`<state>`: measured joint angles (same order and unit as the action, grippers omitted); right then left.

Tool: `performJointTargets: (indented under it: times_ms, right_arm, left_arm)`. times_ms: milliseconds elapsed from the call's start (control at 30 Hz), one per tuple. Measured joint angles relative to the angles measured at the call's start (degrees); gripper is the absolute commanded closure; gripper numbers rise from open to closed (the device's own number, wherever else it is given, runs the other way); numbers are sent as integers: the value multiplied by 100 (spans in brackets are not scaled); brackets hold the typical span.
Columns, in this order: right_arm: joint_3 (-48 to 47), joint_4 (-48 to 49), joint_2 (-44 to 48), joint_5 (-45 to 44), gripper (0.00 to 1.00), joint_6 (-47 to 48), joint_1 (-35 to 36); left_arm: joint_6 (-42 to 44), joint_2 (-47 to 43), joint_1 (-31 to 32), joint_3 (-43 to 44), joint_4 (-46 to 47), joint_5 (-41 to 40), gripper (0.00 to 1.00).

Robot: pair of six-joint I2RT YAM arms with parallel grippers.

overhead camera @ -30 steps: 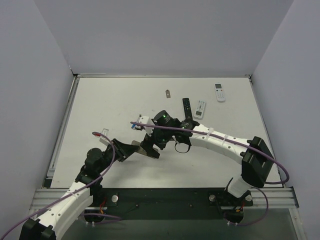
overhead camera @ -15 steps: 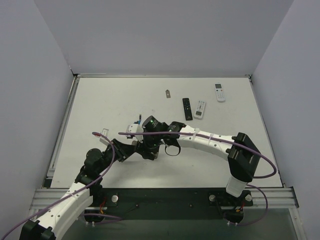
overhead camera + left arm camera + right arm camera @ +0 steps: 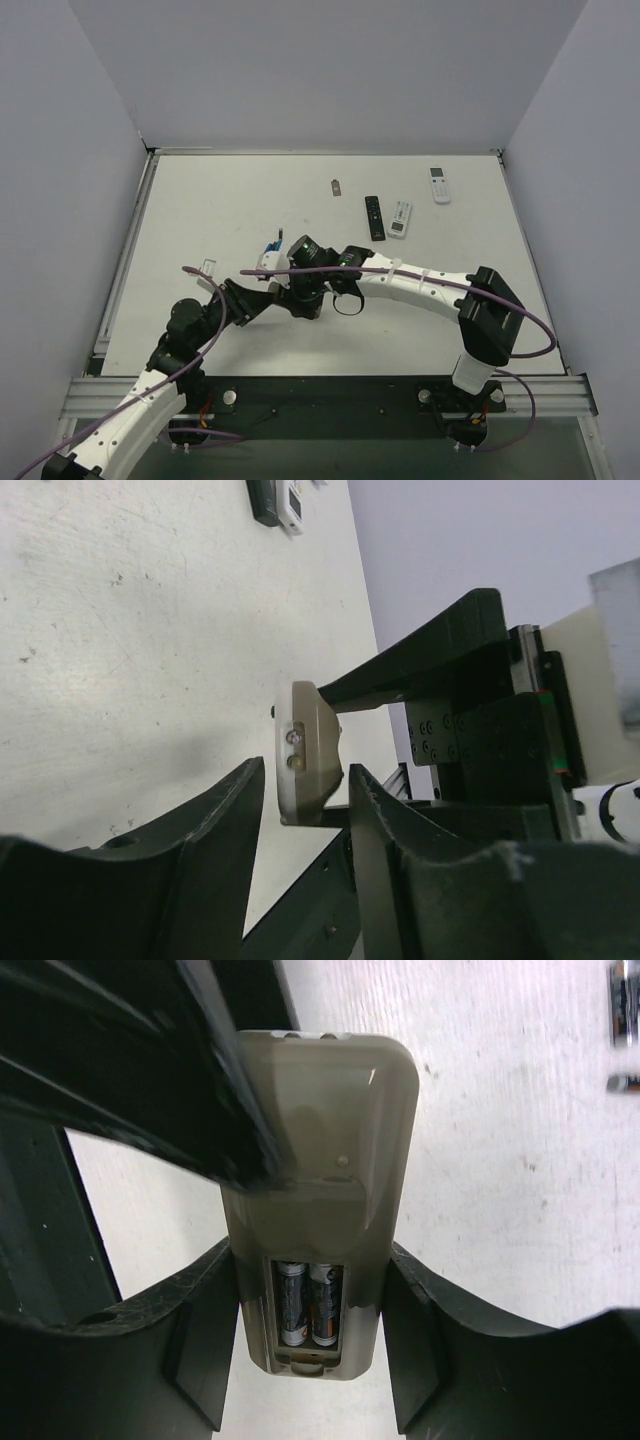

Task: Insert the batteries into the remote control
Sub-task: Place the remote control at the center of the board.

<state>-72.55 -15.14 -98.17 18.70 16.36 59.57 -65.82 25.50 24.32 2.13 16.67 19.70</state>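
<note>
Right wrist, remote control (image 3: 322, 1110) recess holding two batteries (image 3: 306, 1305)

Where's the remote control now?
In the right wrist view the remote control sits back-up between the right gripper's jaws, near the middle of the table, the left gripper at its other end.

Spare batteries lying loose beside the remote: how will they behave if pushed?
The loose batteries would probably roll if nudged: thin cylinders lying on their sides on the flat table. Likely rigid; such thin round bodies may slip from a pinch.
</note>
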Motion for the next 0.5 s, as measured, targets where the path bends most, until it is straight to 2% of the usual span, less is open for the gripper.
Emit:
performJointTargets:
  times_ms: [33,133,267,500]
  right_arm:
    - [81,-22,63,-70,100,-22,-31]
    - [350,-111,271,-162,100,-122,-326]
    - [560,-227,374,-284,100,-240,-789]
    - [496,-588,85,-426,100,-348,-1091]
  left_arm:
    - [70,-72,-2,17,-127,-33,36]
    - [396,-365,-2,356,-984,-302,20]
    - [981,-723,-2,1132,-2236,-927,13]
    - [2221,-1300,-2,2524,-3781,-2194,10]
